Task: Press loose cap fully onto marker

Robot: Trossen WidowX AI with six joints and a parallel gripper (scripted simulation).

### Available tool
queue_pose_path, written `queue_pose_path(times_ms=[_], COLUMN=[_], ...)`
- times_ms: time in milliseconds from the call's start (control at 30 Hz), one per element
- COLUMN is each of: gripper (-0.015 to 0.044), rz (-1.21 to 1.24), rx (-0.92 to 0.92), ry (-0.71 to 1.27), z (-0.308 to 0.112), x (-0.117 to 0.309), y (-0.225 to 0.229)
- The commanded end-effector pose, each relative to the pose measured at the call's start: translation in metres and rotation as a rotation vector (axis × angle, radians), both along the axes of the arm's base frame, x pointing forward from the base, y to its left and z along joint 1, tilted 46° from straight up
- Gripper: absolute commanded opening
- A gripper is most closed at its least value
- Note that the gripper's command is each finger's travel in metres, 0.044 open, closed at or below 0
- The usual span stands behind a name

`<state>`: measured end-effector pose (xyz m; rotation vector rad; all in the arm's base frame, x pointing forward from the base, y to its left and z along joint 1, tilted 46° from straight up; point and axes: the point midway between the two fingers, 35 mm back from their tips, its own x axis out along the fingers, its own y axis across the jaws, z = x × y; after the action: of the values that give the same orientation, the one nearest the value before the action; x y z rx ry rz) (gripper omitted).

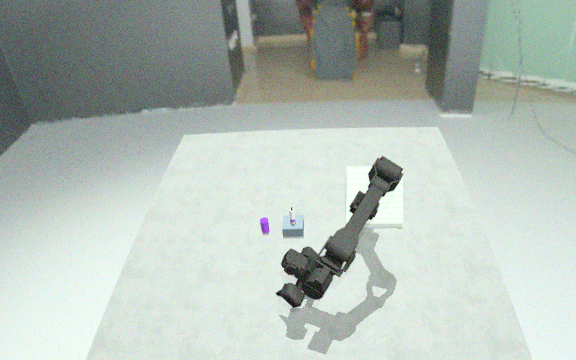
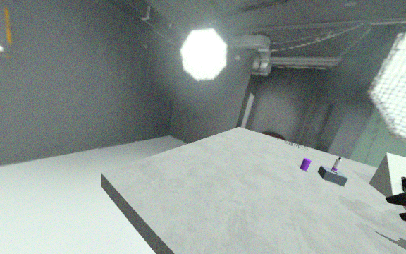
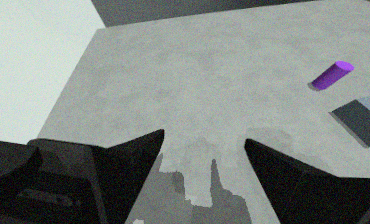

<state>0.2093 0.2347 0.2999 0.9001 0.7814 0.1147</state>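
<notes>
The purple cap (image 1: 264, 225) (image 2: 305, 164) (image 3: 332, 76) stands upright on the table, left of the holder block in the top view. The blue-grey holder block (image 1: 293, 231) (image 2: 333, 176) (image 3: 358, 122) holds the white marker (image 1: 292, 215) (image 2: 336, 164) upright, with its dark tip up and uncapped. The marker is out of the wrist view. My gripper (image 3: 203, 138) is open and empty, with its fingers well apart. It is above the table, on the near side of the block in the top view, away from both cap and marker. Its fingertips also show at the right edge of the exterior view (image 2: 393, 207).
A white slab (image 1: 388, 212) lies under and beside the arm's base in the top view. The arm (image 1: 353, 227) reaches from there towards the near side, casting a shadow on the table (image 1: 193, 300) (image 2: 224, 183) (image 3: 136, 90). The table's edges show in all views.
</notes>
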Motion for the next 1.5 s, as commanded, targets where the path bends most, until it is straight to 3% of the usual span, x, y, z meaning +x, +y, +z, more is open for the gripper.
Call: queue_pose_path(times_ms=[0, 167, 433, 700, 967, 1467], gripper=[0.0374, 0.0242, 0.0242, 0.0242, 0.0242, 0.0242], rz=[0.002, 0.05, 0.19, 0.333, 0.367, 0.367], rx=[-0.009, -0.205, -0.337, -0.124, 0.238, 0.247], ry=[0.004, 0.141, 0.482, 0.746, 0.757, 0.754], z=[-0.002, -0.042, -0.112, -0.16, -0.184, -0.21], x=[0.002, 0.041, 0.096, 0.125, 0.139, 0.139], y=[0.0, -0.018, -0.079, -0.157, -0.235, -0.213])
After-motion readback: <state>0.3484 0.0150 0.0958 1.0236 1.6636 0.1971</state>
